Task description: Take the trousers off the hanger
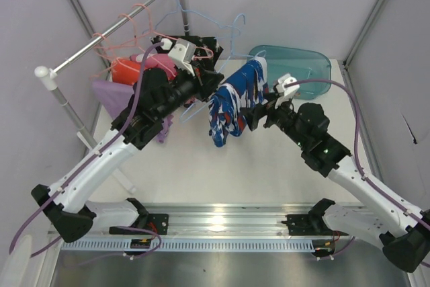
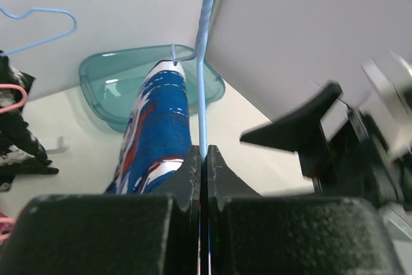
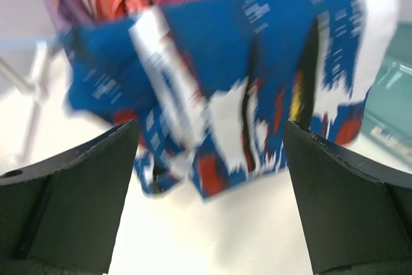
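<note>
The blue-white-red patterned trousers hang over a light blue wire hanger held out from the rack. My left gripper is shut on the hanger's wire, with the trousers draped just beyond the jaws. My right gripper is open, with its fingers spread either side of the trousers' lower end, which sits just ahead of them and is not gripped. The orange pair, pink pair and lavender pair hang on the rack. The black speckled pair shows at the left.
The clothes rack's rail runs diagonally at the back left on grey posts, with pink and blue hangers on it. A teal plastic tub stands at the back right. White walls close in the table on three sides.
</note>
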{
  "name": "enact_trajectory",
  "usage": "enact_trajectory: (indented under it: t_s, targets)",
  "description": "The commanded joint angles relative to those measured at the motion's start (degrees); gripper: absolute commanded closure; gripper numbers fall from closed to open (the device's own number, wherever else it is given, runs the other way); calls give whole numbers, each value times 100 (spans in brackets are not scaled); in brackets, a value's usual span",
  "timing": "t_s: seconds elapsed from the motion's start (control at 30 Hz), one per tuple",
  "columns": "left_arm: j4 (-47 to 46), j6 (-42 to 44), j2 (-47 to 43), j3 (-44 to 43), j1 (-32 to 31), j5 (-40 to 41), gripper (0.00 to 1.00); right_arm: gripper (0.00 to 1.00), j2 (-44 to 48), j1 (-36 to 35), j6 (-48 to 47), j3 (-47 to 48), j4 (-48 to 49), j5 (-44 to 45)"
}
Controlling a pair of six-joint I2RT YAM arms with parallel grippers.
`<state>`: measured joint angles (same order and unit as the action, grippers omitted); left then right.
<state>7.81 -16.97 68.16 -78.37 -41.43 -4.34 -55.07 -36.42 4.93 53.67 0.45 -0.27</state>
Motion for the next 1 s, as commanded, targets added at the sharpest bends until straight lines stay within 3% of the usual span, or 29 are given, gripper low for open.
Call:
enact_trajectory:
  t_s: [0.0, 0.2, 0.5, 0.73, 0.83, 0.97]
  targets:
    - [-1537, 203, -40, -793, -93, 688, 100, 1, 154, -487, -1361, -269, 1113, 396]
    - [-1581, 273, 373, -1093, -277, 759, 100, 1, 102, -770, -1223, -208, 1615, 511]
    - [-1230, 686, 865, -1892, -770, 1680, 100, 0, -557, -1007, -1600, -190, 2441, 1054]
    - [-1151, 756, 927, -2007, -981, 1849, 100, 1, -1067, -1244, -2153, 214, 2355, 2107]
    - [-1133, 845, 910, -2007, -1069, 1884, 100, 7, -1146, -1297, -2609, 372, 2039, 2198]
    - [-1115, 897, 909, -2007, -1078, 1945, 100, 7, -1077, -1315, -2603, 539, 1547, 2198]
